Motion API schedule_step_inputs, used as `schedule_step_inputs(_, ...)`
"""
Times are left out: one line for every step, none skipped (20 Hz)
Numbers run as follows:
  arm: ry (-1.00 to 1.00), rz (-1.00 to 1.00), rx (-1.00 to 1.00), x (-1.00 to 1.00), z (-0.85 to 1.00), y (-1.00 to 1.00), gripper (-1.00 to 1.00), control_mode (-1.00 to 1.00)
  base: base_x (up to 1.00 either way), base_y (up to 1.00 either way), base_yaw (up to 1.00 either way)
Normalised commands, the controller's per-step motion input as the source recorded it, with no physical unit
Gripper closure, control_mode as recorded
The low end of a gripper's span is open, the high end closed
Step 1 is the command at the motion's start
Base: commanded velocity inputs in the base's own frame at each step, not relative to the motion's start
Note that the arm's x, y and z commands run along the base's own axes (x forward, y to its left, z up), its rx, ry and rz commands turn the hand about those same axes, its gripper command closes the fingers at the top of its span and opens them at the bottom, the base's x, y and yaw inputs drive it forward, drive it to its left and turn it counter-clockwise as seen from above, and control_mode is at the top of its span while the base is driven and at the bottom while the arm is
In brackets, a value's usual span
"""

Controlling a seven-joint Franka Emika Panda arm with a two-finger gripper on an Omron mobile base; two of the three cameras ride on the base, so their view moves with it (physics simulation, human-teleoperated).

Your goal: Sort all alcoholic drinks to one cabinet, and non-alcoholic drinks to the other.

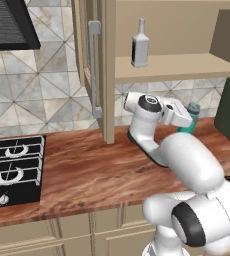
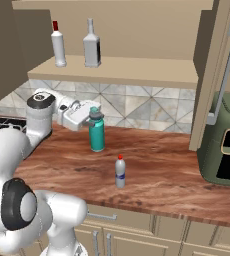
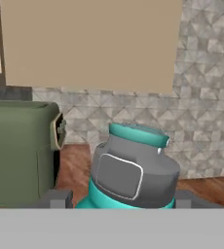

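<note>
A teal bottle (image 2: pixel 97 136) with a grey-teal cap stands on the wooden counter (image 2: pixel 157 170). My gripper (image 2: pixel 93 119) is shut on its upper part from the left. In the hand view the teal bottle (image 3: pixel 133 170) sits between both fingertips (image 3: pixel 58 198) of the gripper (image 3: pixel 121 199). From the left base the teal bottle (image 1: pixel 189 125) peeks out behind the gripper (image 1: pixel 186 119). A small clear red-capped bottle (image 2: pixel 120 172) stands nearer the counter's front. In the open cabinet, its shelf (image 2: pixel 147 74) carries a white red-capped bottle (image 2: pixel 58 46) and a clear-grey long-necked bottle (image 2: pixel 92 48).
The cabinet's open door (image 2: pixel 218 75) with a grey bar handle hangs right of the bottles. Beyond it stands a green appliance (image 2: pixel 226 145). A gas stove (image 1: pixel 12 170) and hood (image 1: pixel 7 25) lie to the left. Drawers (image 2: pixel 137 235) run under the counter.
</note>
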Motion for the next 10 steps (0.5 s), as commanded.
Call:
schedule_step_inputs(0.02, 0.21, 0.0, -0.4, 0.38, 0.0, 1.0, -1.0, 0.0, 0.0, 0.0)
schedule_step_inputs(0.04, 0.22, 0.0, -0.36, 0.41, 0.0, 1.0, -1.0, 0.0, 0.0, 0.0)
schedule_step_inputs(0.05, 0.23, 0.0, -0.36, 0.41, 0.0, 1.0, -1.0, 0.0, 0.0, 0.0)
schedule_step_inputs(0.05, 0.23, 0.0, -0.36, 0.41, 0.0, 1.0, -1.0, 0.0, 0.0, 0.0)
schedule_step_inputs(0.07, 0.23, 0.0, -0.34, 0.43, 0.0, 1.0, -1.0, 0.0, 0.0, 0.0)
schedule_step_inputs(0.1, 0.24, 0.0, -0.29, 0.44, 0.0, 1.0, -1.0, 0.0, 0.0, 0.0)
schedule_step_inputs(0.12, 0.25, 0.0, -0.26, 0.44, 0.02, 1.0, -1.0, 0.0, 0.0, 0.0)
schedule_step_inputs(0.16, 0.25, 0.0, -0.21, 0.44, 0.04, 1.0, -1.0, 0.0, 0.0, 0.0)
schedule_step_inputs(0.18, 0.26, 0.0, -0.19, 0.44, 0.09, 1.0, -1.0, 0.0, 0.0, 0.0)
schedule_step_inputs(0.21, 0.28, 0.0, -0.17, 0.43, 0.11, 1.0, -1.0, 0.0, 0.0, 0.0)
